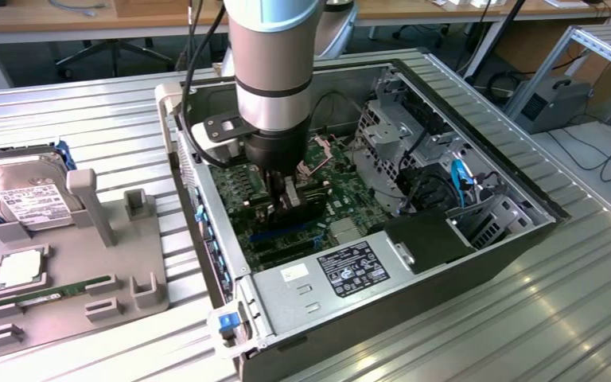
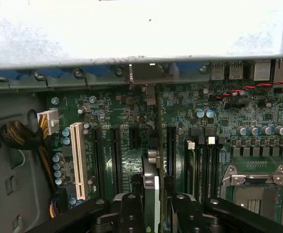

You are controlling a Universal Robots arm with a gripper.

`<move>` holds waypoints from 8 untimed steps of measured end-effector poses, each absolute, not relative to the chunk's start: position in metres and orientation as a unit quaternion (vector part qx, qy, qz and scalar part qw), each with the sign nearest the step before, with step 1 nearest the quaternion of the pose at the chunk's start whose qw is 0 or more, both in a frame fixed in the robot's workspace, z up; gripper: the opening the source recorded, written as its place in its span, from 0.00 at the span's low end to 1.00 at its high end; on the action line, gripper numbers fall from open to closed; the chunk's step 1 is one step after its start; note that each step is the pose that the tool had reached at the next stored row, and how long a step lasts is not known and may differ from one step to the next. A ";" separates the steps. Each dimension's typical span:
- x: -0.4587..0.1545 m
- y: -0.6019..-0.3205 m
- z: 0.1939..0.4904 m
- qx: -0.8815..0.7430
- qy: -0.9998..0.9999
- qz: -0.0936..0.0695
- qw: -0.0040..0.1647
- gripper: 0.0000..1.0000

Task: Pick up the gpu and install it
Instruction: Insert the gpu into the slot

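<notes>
The gripper (image 2: 153, 201) is clenched on the gpu (image 2: 151, 182) — card held on edge, low over the motherboard (image 2: 132, 121), inside the open computer case (image 1: 496, 239).

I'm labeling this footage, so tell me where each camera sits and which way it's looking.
Exterior view: off the arm, raised, looking down at the open computer case and the parts holder; the arm reaches into the case.
Wrist view: on the wrist, facing the motherboard; the gripper clamps the gpu edge-on.
Shared: motherboard, gripper and gpu.
</notes>
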State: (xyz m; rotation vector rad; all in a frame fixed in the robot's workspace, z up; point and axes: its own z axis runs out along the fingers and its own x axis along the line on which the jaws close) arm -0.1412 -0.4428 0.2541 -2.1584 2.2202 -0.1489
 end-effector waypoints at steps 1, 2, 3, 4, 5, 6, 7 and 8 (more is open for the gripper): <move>-0.141 -0.443 0.254 -0.696 0.716 -0.048 0.021 0.27; -0.141 -0.443 0.253 -0.696 0.716 -0.048 0.021 0.27; -0.140 -0.443 0.253 -0.696 0.716 -0.048 0.021 0.27; -0.140 -0.443 0.253 -0.696 0.716 -0.048 0.021 0.27; -0.140 -0.443 0.253 -0.696 0.716 -0.048 0.021 0.27; -0.140 -0.443 0.253 -0.696 0.716 -0.048 0.021 0.27; -0.140 -0.443 0.253 -0.696 0.716 -0.048 0.021 0.27; -0.140 -0.443 0.253 -0.696 0.716 -0.048 0.021 0.27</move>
